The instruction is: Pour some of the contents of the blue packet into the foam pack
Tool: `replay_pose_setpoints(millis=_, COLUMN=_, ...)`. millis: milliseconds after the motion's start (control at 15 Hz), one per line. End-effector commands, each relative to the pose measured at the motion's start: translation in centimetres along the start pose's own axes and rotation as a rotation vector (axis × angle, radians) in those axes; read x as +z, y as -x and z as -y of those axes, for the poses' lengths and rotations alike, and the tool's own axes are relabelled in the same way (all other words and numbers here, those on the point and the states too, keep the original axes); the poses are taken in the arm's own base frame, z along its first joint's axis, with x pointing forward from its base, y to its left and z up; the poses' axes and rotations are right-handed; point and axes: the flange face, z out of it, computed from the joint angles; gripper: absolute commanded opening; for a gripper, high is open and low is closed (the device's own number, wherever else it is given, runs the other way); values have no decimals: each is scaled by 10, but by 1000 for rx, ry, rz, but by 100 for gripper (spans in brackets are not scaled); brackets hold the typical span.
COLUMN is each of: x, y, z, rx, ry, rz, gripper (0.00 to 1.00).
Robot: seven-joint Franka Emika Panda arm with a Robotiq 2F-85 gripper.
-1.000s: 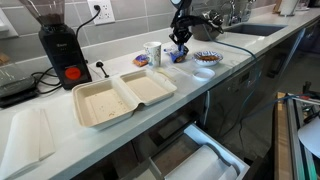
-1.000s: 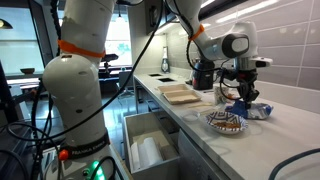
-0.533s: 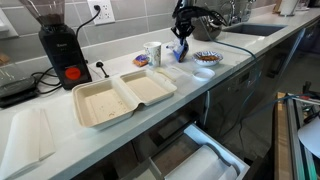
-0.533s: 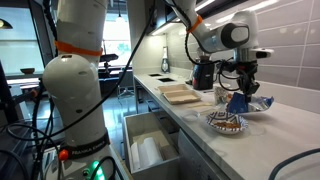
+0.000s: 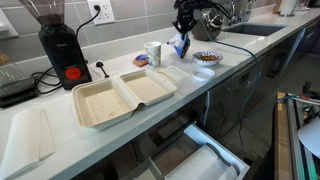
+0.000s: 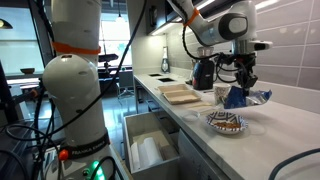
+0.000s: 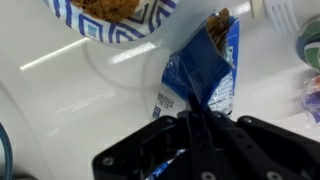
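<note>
On the counter (image 5: pixel 186 83) the foam pack (image 5: pixel 122 97) lies between some folded paper (image 5: pixel 28 135) and a cup (image 5: pixel 153 53) — beyond the cup, the packet (image 5: pixel 182 46) hangs clear of the surface, just beside the bowl (image 5: pixel 207 58).

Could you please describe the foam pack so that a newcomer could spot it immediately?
In an exterior view, follow the long white counter to the black grinder; the foam pack lies open just in front of it. Unlike the flat white folded paper beside it, it has two hinged beige halves.
</note>
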Motion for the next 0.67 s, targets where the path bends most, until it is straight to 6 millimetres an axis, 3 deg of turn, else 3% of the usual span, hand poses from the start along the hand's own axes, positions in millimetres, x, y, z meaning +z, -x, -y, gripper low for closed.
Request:
replay_pose_setpoints(millis=0, x=-16, y=16, z=1, rx=-32, ry=-13, rz=25, gripper=0)
replay_pose_setpoints(millis=600, x=-74, y=59, z=50, rx=-209, ry=-41, rz=53, gripper=0)
